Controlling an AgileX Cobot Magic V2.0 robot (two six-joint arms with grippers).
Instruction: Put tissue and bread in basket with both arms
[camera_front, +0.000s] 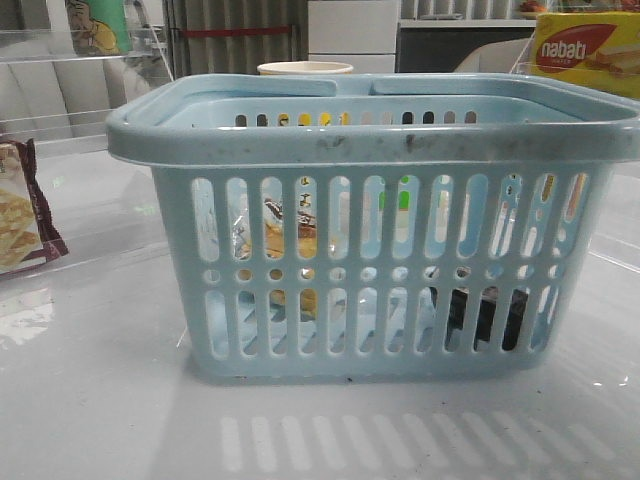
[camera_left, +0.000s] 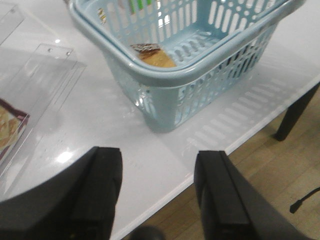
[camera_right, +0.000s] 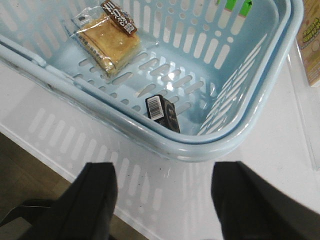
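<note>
Black left claw (camera_left: 157, 192): fingers (camera_left: 100, 195) spread wide, nothing between them. Hangs above the white table (camera_left: 100, 125), near its edge, outside the basket.
Black right claw (camera_right: 162, 200): also spread wide, empty. Hangs over the table just outside the basket rim, fingers (camera_right: 97, 200) at both sides of the view.
Front view: neither arm shows.
Basket (camera_front: 370, 145): light blue plastic, slotted sides, one row of round holes, thick rim with dark scuffs, handles folded down on the rim. Stands upright on the table, close to the table edge.
Basket contents: bread and tissue, both on the floor of the basket, well apart.
Bread (camera_right: 107, 40): clear packet, golden-brown slab inside, brown-and-white label at one end. Leans tilted near one corner, against the slotted wall. From the front it shows through the slots on the left (camera_front: 285, 235).
Tissue (camera_right: 162, 112): small, nearly black pack, white barcode patch facing up. Sits by the near wall, close to the right claw's side. From the front it is a dark block behind the lower right slots (camera_front: 485, 310).
Cracker packet (camera_front: 20, 210): maroon edge, on the table left of the basket, outside it.
Yellow box (camera_front: 585, 50): behind the basket, at right.
Paper cup (camera_front: 305, 68): its rim shows behind the basket.
</note>
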